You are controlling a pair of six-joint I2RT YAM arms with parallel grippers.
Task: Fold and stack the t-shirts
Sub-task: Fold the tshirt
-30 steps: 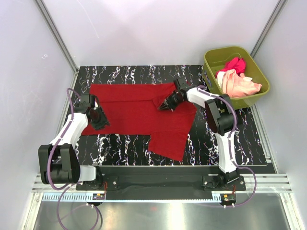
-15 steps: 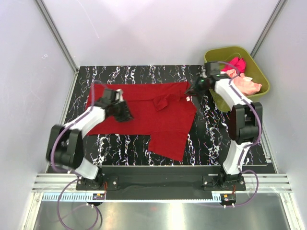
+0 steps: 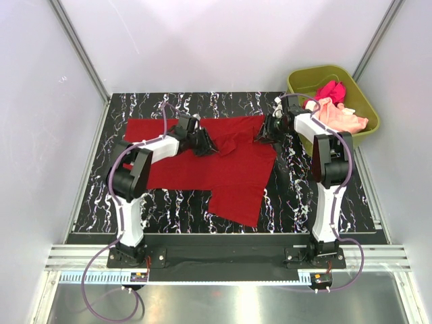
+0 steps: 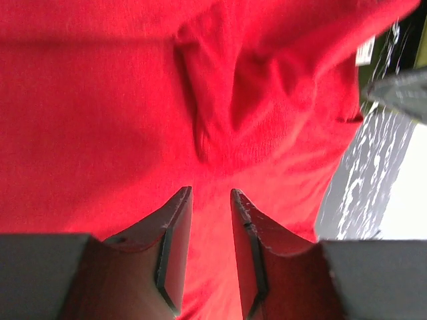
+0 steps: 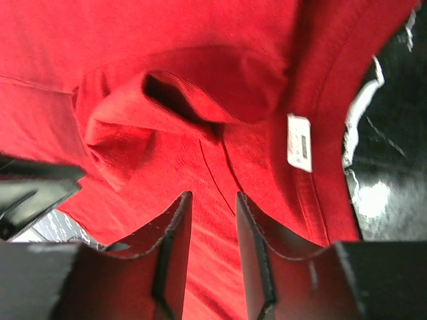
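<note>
Two pincers over the deep red shirt (image 3: 202,172)

I see my left pincer (image 4: 208,193) and right pincer (image 5: 212,197) each a little way open, holding nothing. Both hang by the shirt's collar. It lies spread on the tabletop (image 3: 169,210).

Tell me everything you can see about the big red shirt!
The red t-shirt looks like soft plain cloth. It lies mostly spread flat on the black marbled table, one part sticking out toward the near edge. Near its collar the cloth is bunched into a fold, beside a small white label. The left gripper and right gripper hang over it, slightly open, pinching nothing.
</note>
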